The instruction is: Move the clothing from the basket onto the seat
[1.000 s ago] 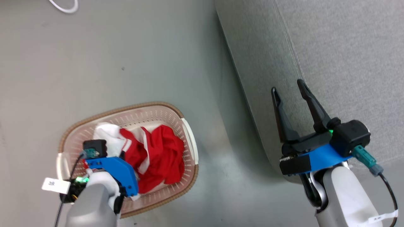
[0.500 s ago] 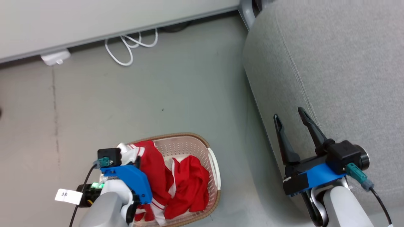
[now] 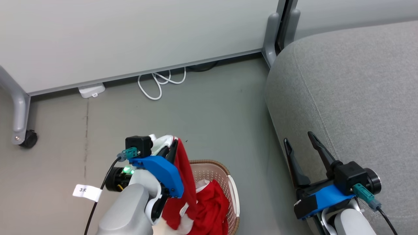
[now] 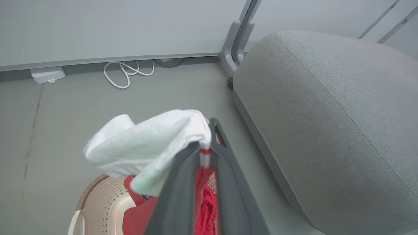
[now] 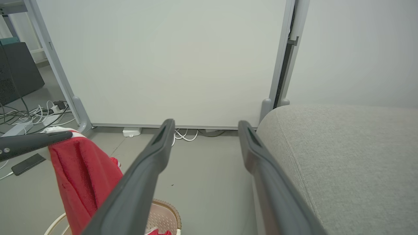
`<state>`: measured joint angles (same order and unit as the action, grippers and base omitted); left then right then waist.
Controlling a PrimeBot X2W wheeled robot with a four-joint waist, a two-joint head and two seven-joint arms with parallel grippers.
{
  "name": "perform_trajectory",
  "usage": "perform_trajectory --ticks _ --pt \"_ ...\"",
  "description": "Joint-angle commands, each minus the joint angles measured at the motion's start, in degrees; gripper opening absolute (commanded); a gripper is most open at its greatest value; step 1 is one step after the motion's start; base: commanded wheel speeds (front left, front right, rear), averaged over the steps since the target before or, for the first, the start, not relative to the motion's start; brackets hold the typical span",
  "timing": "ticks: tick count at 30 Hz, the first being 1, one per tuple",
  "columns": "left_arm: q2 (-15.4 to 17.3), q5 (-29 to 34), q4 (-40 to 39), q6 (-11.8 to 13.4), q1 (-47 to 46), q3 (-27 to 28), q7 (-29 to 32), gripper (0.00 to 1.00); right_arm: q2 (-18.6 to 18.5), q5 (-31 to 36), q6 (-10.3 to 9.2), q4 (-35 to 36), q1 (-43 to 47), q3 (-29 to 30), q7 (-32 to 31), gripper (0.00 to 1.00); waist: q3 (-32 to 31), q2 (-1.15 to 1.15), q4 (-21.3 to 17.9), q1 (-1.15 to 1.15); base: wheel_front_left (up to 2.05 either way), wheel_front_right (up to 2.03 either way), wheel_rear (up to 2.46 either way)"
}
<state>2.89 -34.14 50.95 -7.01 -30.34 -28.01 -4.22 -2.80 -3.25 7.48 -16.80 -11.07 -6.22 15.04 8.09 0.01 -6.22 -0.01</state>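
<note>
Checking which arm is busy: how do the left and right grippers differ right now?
The left gripper is shut on a red jersey; the right gripper is open and empty. The left gripper is above the basket, the jersey hanging toward it; the right gripper is at the edge of the grey seat. Both have long dark fingers on blue mounts.

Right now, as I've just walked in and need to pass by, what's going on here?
The robot is moving laundry. Its left gripper is shut on a red and white garment, holding it up over the basket with the lower end hanging toward it. A second red garment lies in the basket. The right gripper is open and empty by the edge of the grey seat.
</note>
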Motion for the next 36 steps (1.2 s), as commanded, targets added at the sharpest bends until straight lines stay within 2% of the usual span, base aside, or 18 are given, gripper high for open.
perform_trajectory --ticks 1,17,36 --pt "0.02 -0.75 -1.92 0.65 0.22 -0.64 -0.38 0.00 -0.16 0.20 0.03 -0.12 0.94 -0.20 0.23 1.00 -0.99 -0.01 0.47 0.01 0.00 0.00 0.00" --pt "0.03 -2.93 -16.98 3.93 -5.39 -6.43 2.71 0.00 -0.16 1.05 0.03 -0.72 2.57 -0.78 0.22 1.00 -3.81 -0.01 2.14 0.01 0.00 0.00 0.00" --pt "0.04 -4.26 -20.39 4.36 -13.45 -9.70 7.43 0.00 -0.16 -0.37 0.03 -1.22 2.95 -4.27 0.22 1.00 -5.52 -0.01 0.93 0.01 0.00 0.00 0.00"
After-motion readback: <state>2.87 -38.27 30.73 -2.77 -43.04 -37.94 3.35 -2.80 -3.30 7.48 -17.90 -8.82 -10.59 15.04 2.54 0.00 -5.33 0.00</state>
